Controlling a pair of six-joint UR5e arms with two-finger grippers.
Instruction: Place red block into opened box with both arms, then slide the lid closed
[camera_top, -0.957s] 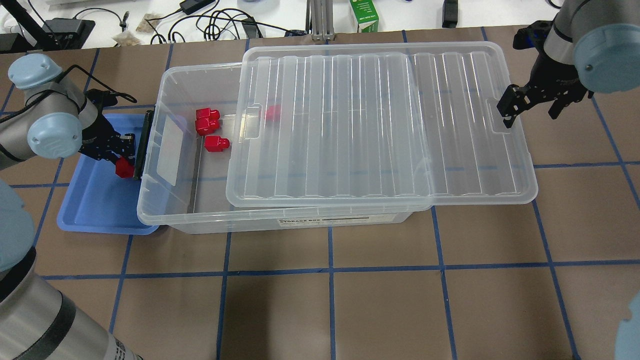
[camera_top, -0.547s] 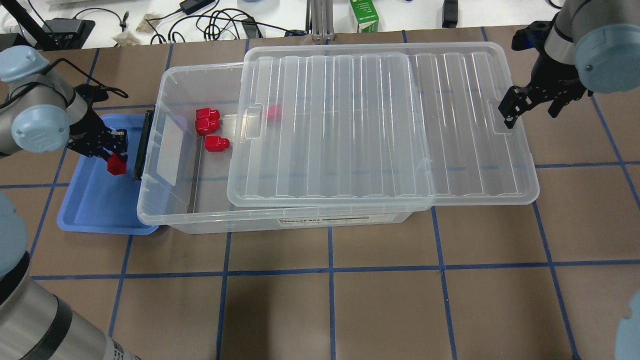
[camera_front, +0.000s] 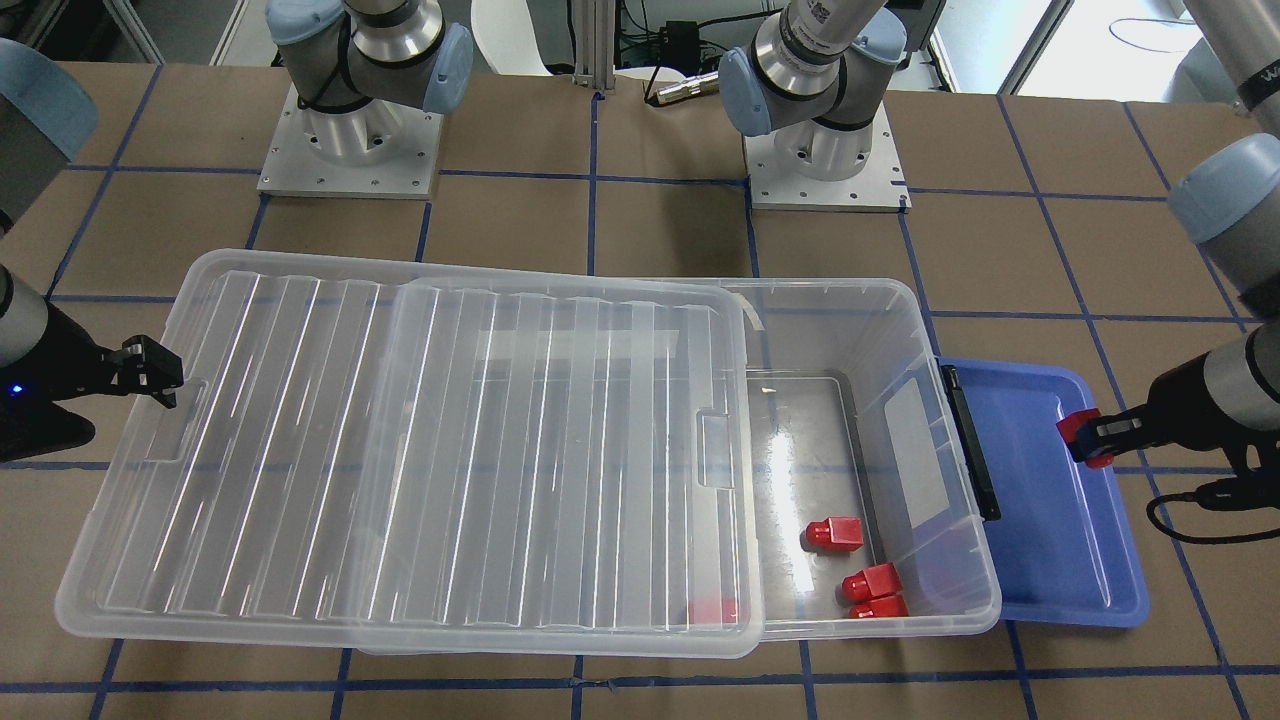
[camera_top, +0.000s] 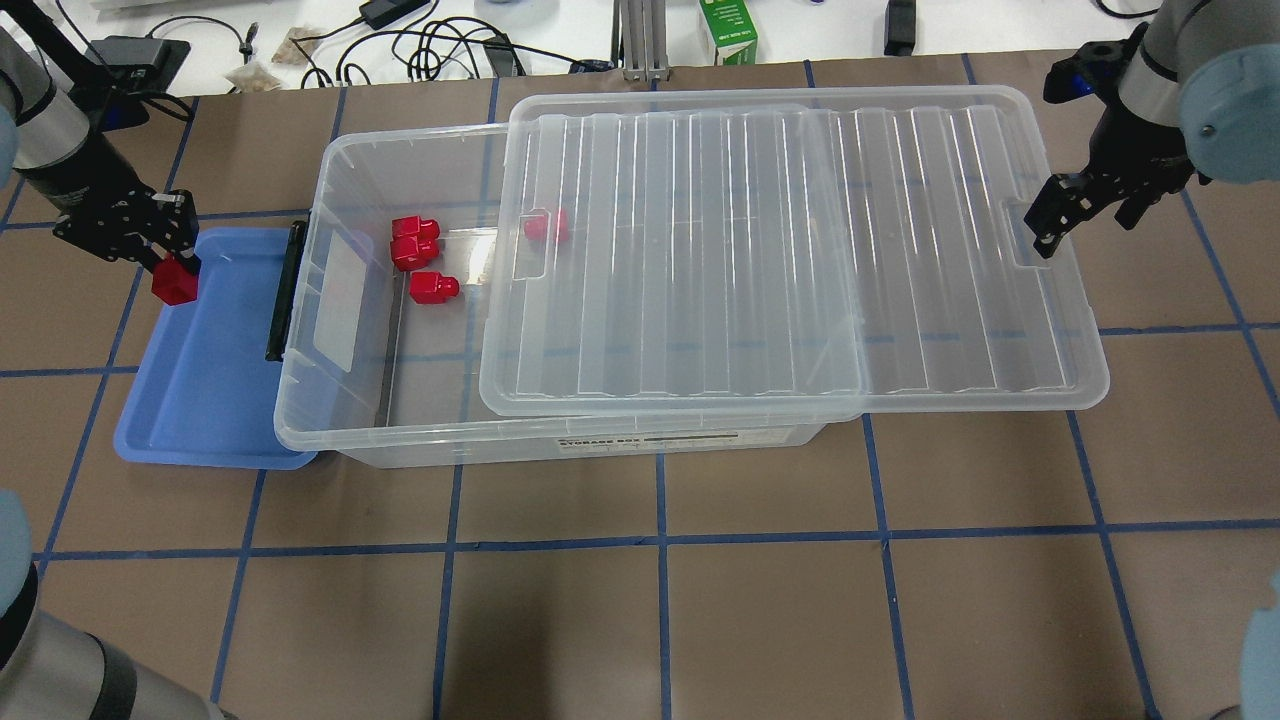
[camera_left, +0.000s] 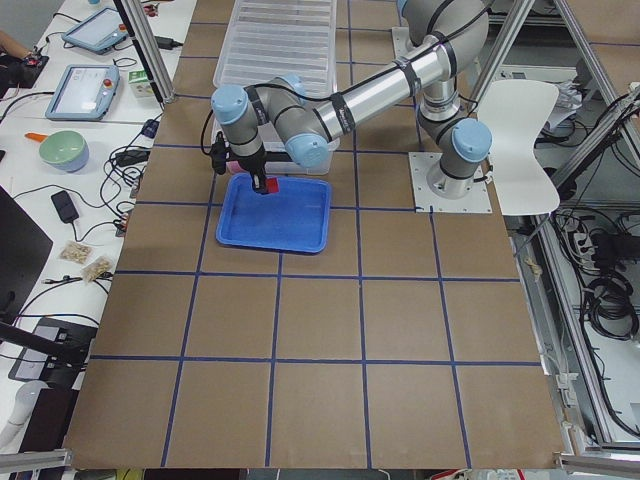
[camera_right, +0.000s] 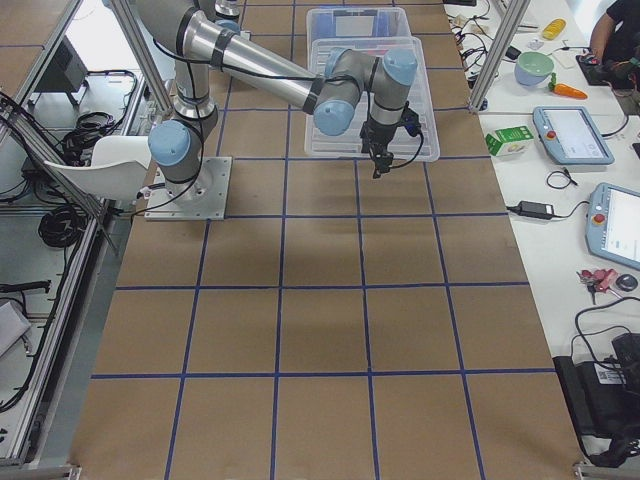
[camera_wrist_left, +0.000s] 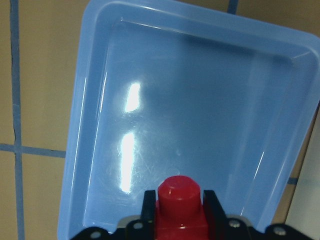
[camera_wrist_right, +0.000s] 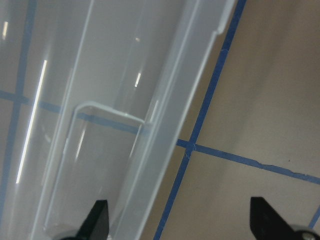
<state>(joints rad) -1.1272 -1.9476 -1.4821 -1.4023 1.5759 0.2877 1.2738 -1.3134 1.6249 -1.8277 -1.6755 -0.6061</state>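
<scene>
My left gripper (camera_top: 168, 268) is shut on a red block (camera_top: 175, 285), holding it above the far left corner of the blue tray (camera_top: 200, 400). In the left wrist view the red block (camera_wrist_left: 179, 200) sits between both fingers with its stub pointing out. The clear box (camera_top: 400, 445) stands right of the tray with its left part uncovered; several red blocks (camera_top: 414, 245) lie inside. The ribbed lid (camera_top: 750, 250) covers the rest and overhangs the box's right end. My right gripper (camera_top: 1085, 215) is open, straddling the lid's right rim (camera_wrist_right: 165, 150) at its recessed tab.
A black bar (camera_top: 284, 290) runs along the box's left end, beside the tray. Cables and a green carton (camera_top: 728, 35) lie on the white surface beyond the table. Brown table with blue tape lines stretches in front of the box.
My left gripper has risen with the red block. The lid has slid a little to the right along with my right gripper.
</scene>
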